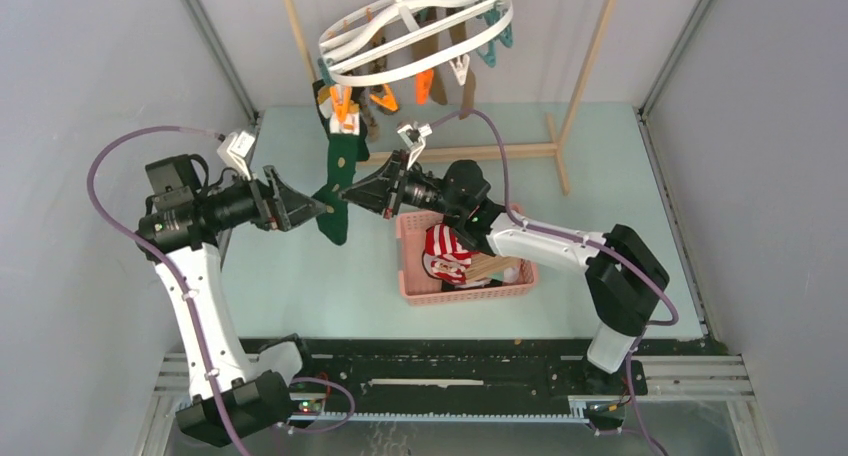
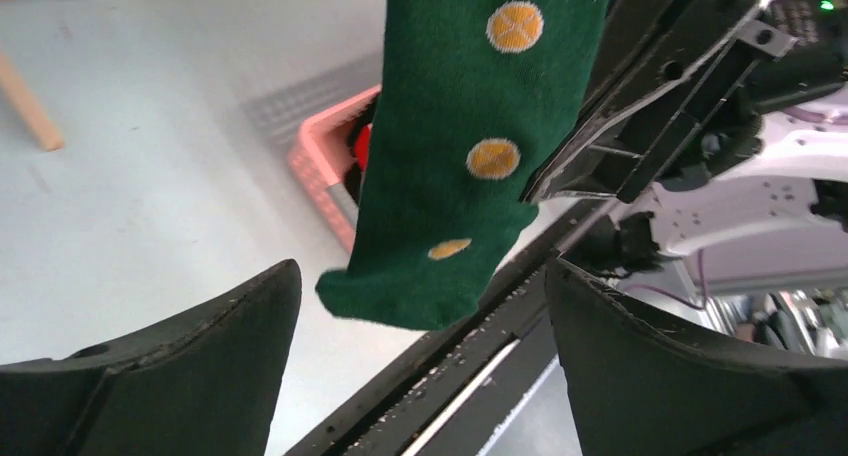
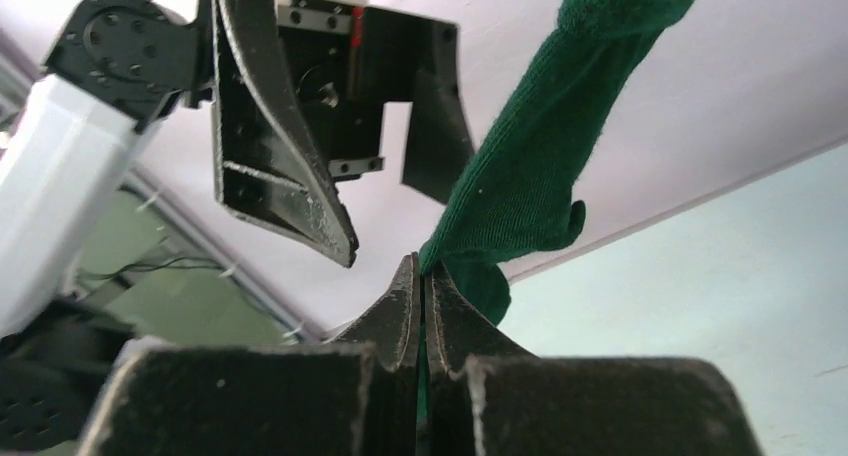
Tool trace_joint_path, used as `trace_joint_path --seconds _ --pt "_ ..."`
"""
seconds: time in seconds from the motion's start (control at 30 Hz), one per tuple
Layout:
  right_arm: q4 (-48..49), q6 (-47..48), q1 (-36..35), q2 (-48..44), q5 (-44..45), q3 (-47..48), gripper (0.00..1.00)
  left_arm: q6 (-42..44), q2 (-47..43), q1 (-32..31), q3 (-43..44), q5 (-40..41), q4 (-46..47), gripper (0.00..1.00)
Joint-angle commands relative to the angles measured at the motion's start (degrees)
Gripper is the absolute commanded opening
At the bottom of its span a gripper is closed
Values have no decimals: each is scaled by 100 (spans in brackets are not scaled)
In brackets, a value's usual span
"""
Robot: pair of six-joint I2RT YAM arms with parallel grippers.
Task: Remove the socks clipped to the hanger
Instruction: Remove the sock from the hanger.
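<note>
A dark green sock point(image 1: 342, 166) with orange dots hangs from an orange clothespin point(image 1: 342, 104) on the white oval hanger point(image 1: 345, 74). My right gripper point(image 1: 352, 198) is shut on the sock's lower part; in the right wrist view the green fabric point(image 3: 540, 166) runs down between the closed jaws of that gripper point(image 3: 420, 268). My left gripper point(image 1: 318, 208) stands open just left of the sock's toe. In the left wrist view the sock point(image 2: 470, 146) hangs ahead of that gripper's point(image 2: 422, 276) spread fingers without touching them. Tan-brown socks point(image 1: 467, 88) hang at the hanger's far side.
A pink basket point(image 1: 415, 286) on the table under my right arm holds a red-and-white striped sock point(image 1: 445, 251) and others. The light wooden rack frame point(image 1: 480, 154) stands behind, with its foot bar along the table. Grey walls close in both sides.
</note>
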State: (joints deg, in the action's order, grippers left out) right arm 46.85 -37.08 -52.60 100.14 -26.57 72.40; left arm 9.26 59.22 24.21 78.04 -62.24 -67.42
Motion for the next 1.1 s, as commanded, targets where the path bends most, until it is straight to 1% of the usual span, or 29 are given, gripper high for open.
trace_joint_path --seconds 0.0,0.1,0.23,0.33,0.43,0.53,0.67,1.07 --pt "296 -610 19 -395 -828 -169 0 -458 -172 -280 225 -690 362 97" --pt "261 -861 69 -470 -1058 -170 0 -1114 -226 -318 107 -940 937 100" --pt "219 -1068 139 -525 -1256 -167 0 -1895 -249 -435 -155 -1246 1816 100" --pt "119 -1077 165 -560 -1312 -166 0 -2463 -271 -706 -421 -1247 2597 100" --pt "58 -1168 198 -589 -1348 -178 0 -2549 -234 -1033 -498 -1190 2813 100" --pt "241 -1280 230 -660 -1325 -318 0 -2571 -148 -1256 -505 -1162 2962 99" --pt "305 -1425 274 -720 -1374 -376 0 -2764 26 -1319 -484 -1184 3212 97" --pt "386 -1642 336 -762 -1517 -385 0 -2692 216 -1404 -584 -1185 3338 92"
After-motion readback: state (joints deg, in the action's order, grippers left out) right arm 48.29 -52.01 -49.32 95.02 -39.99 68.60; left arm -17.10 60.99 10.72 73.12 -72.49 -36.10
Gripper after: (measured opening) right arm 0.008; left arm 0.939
